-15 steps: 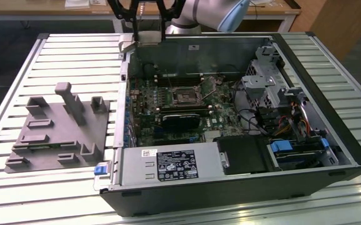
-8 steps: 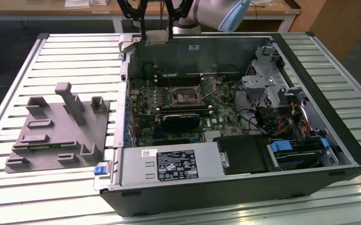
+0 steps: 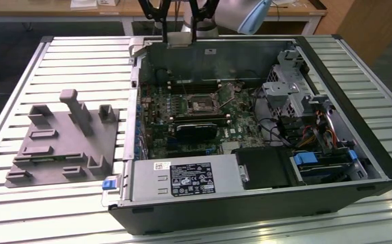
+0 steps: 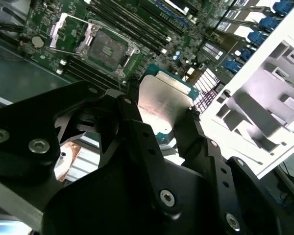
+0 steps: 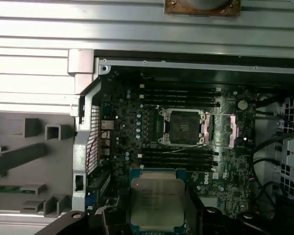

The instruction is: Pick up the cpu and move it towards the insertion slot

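Open computer case [image 3: 358, 152] lying on its side on a slatted metal table [image 3: 19, 101], seen from above in the exterior view, its green motherboard [image 3: 182, 109] facing up. We see the insertion slot [image 3: 202, 105] near the middle of that board, a small dark square socket with a silvery bracket around it. On the exterior view's left of the case, a grey plastic tray [image 3: 60, 152] with upright posts rests on the table. Our black gripper [image 3: 177, 23] hangs above the far edge of the case.

In both wrist views we see the gripper [image 4: 161, 122] clenched on the cpu [image 4: 162, 105], a flat square chip with a silvery top and pale rim, held by two opposite edges between the black fingers [image 4: 132, 127]. The cpu [image 5: 157, 200] is lifted clear of the board and touches nothing but the fingers. The insertion slot [image 5: 181, 127] sits uncovered on the motherboard, apart from the chip, with dark memory slots [image 5: 179, 93] running along either side of it. We see the socket [image 4: 105, 46] again in the second wrist view, beyond the chip's far edge
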